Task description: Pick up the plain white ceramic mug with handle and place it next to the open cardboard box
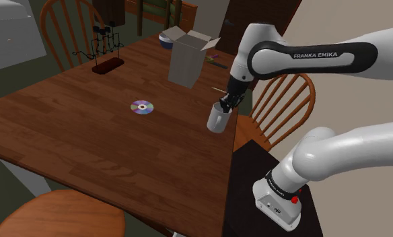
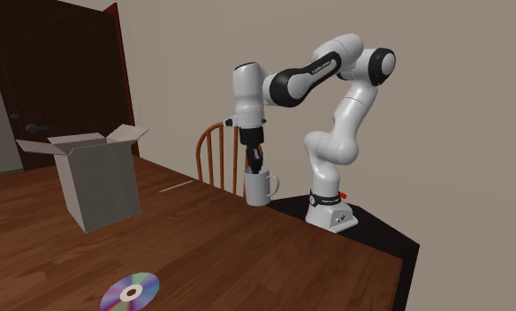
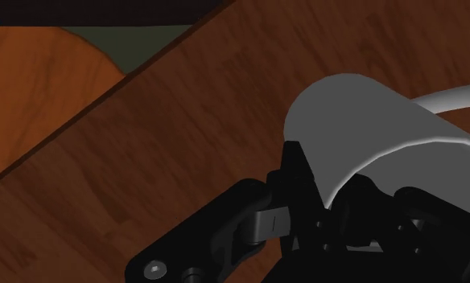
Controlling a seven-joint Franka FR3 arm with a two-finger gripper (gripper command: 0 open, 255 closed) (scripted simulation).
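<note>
The white mug (image 1: 217, 119) stands upright near the table edge closest to the stand, with its handle pointing towards the stand (image 2: 259, 186). My black gripper (image 1: 227, 102) comes down from above and is shut on the mug's rim (image 2: 255, 159). In the wrist view one finger (image 3: 298, 173) lies against the outside of the mug wall (image 3: 362, 120), and the other is hidden inside. Whether the mug's base touches the wood I cannot tell. The open cardboard box (image 1: 188, 59) stands further along the table (image 2: 97, 181), well apart from the mug.
A CD (image 1: 142, 107) lies mid-table on the dark wooden table (image 1: 67, 128). A black wire rack (image 1: 106, 50) and a blue bowl (image 1: 165, 40) stand at the far side. Wooden chairs (image 1: 286, 108) ring the table. A thin stick (image 2: 177, 186) lies between box and mug.
</note>
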